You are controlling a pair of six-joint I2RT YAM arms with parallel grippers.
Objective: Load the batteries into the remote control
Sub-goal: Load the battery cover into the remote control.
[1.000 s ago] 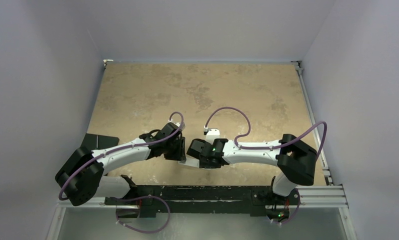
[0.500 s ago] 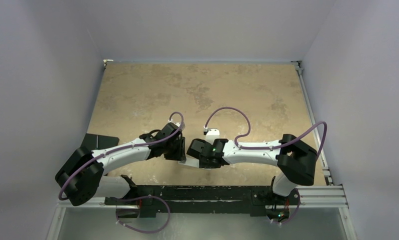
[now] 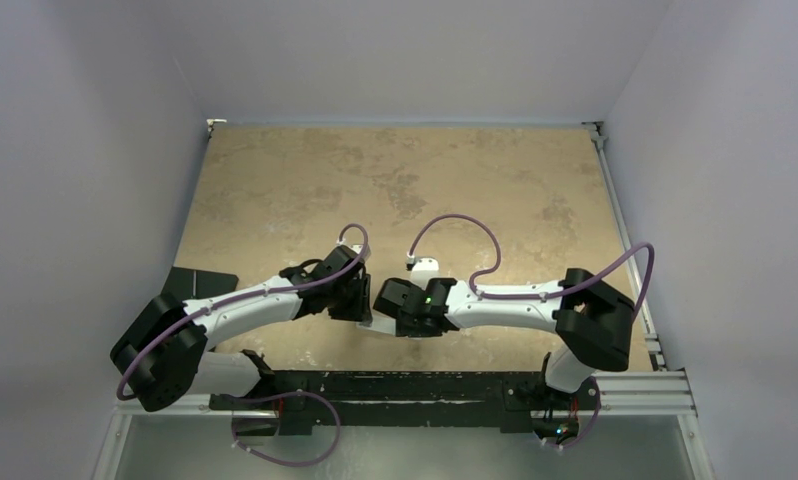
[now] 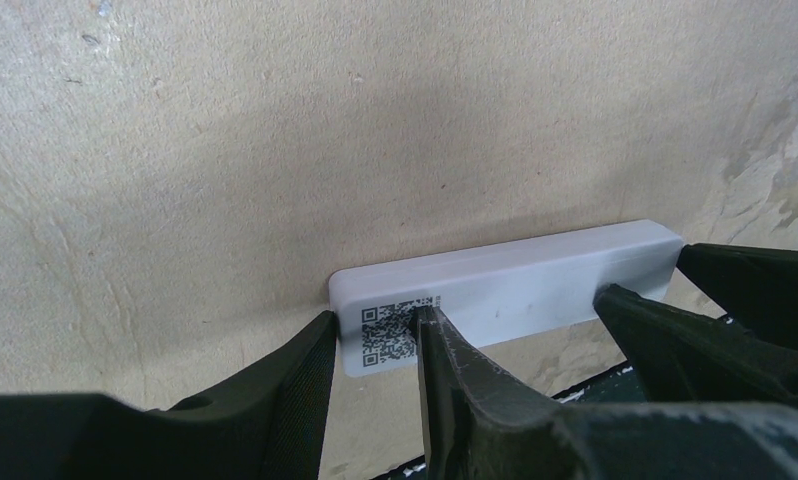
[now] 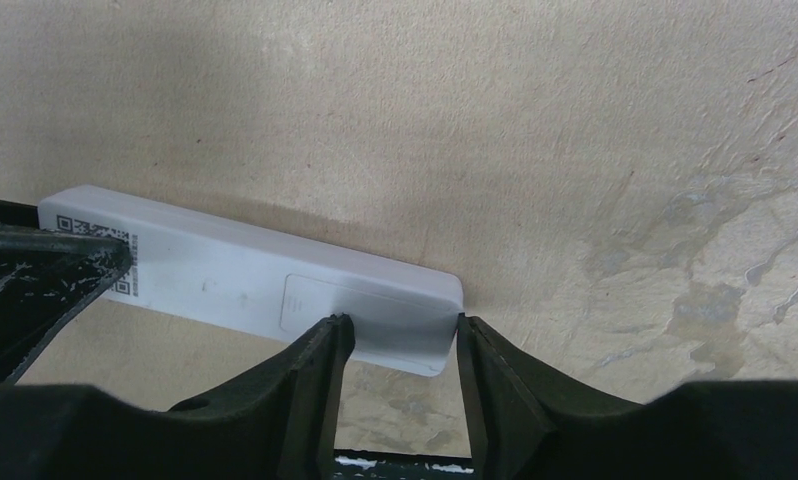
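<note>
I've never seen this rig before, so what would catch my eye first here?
The two arms meet near the table's front edge, over a slim white remote control lying back-up, cover closed. The left gripper straddles its QR-code end; the right gripper straddles the other end.

Slim white rectangular plastic remote control (image 4: 515,290): bore one dark square QR-code label (image 4: 390,335) near one end; adjacent fine print was illegible.

Soft, even light falls from above. The mottled tan desk (image 3: 395,180) is evenly bright in the overhead view, without glare. In both wrist views the slim white plastic remote control (image 4: 515,290) casts a faint shadow behind it, and the near black fingers (image 5: 315,400) look blurred.
</note>
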